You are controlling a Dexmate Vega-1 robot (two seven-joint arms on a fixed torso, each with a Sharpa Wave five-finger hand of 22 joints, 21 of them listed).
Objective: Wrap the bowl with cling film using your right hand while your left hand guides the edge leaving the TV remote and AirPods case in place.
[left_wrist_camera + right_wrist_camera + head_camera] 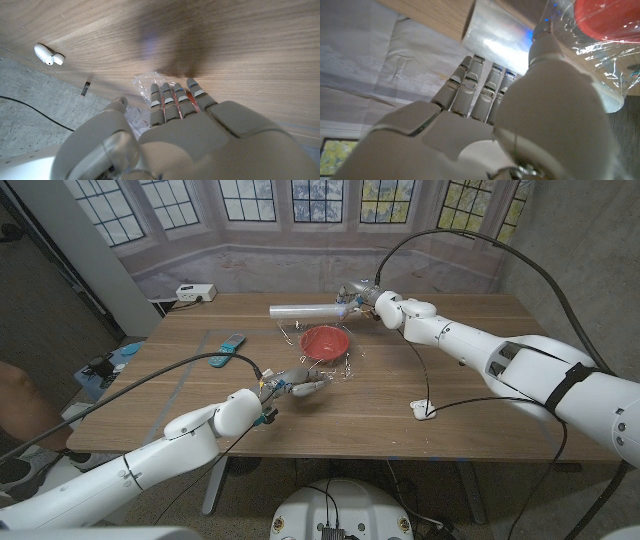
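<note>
A red bowl (325,341) stands at the table's middle back under crinkled cling film (346,364) that runs from a roll (305,311) lying behind it. My right hand (361,296) grips the roll's right end; in the right wrist view its fingers (480,85) lie against the roll (495,42), with the bowl (610,17) under film beside it. My left hand (300,383) is in front of the bowl, fingers (172,100) stretched out over a crumpled film edge (145,82). The TV remote (232,342) lies left of the bowl. The white AirPods case (419,410) (47,54) sits at the front right.
A white box (195,293) sits at the table's back left corner. A black cable (428,380) loops over the table near the case. A person's leg (15,405) shows at the left edge, off the table.
</note>
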